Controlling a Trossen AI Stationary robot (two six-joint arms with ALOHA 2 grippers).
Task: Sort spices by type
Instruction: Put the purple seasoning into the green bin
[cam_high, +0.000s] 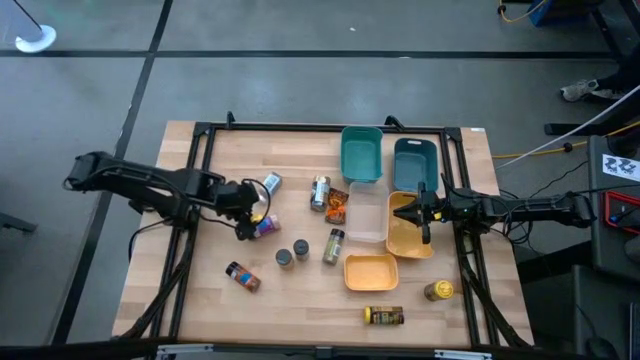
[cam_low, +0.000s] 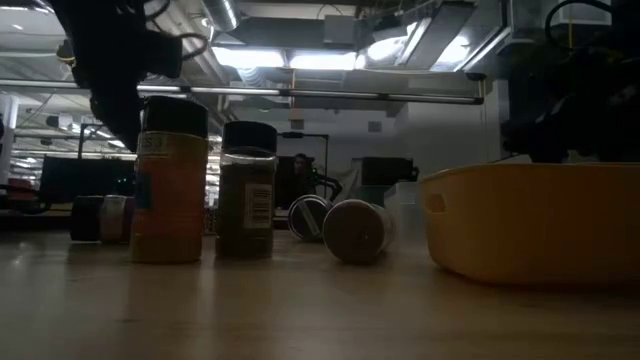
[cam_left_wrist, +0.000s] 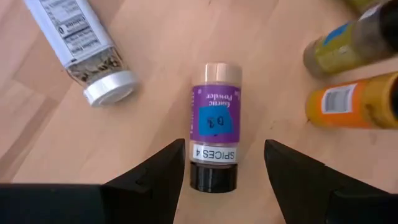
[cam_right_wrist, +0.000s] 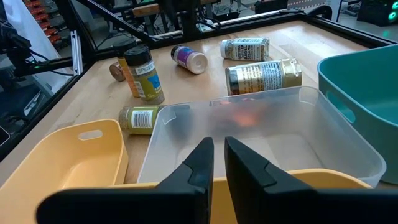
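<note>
Left arm: reaches in from the left edge of the wooden surface (cam_high: 290, 290). Left pincer (cam_high: 250, 213) hangs well above the table with its fingers (cam_left_wrist: 158, 171) spread wide on either side of a purple-labelled jar (cam_left_wrist: 214, 124), not touching it. That jar lies on its side, dark lid toward the pincer, pale end away.

Beside it: a white-lidded jar (cam_high: 270, 184), lying down, just beyond the left pincer.

Front left: an orange-labelled bottle (cam_high: 243, 276), lying alone.

Centre: a dark-lidded jar (cam_high: 284, 257) and a second dark-lidded jar (cam_high: 300, 248) close together; a green-filled bottle (cam_high: 333, 245) to their right; a silver-labelled jar (cam_high: 320, 192) and an orange-brown packet (cam_high: 337, 205) side by side farther back.

Right of centre: two teal bins (cam_high: 361, 153), a clear bin (cam_right_wrist: 267, 140) and two yellow bins (cam_high: 371, 271).

Front right: a yellow-labelled bottle (cam_high: 384, 316) lying down, and a yellow-lidded jar (cam_high: 438, 290) near the surface's right rail.

Right arm: comes in from the right. Right pincer (cam_high: 421, 211) sits over the farther yellow bin, fingers (cam_right_wrist: 193, 165) nearly together with a narrow gap, holding nothing.
</note>
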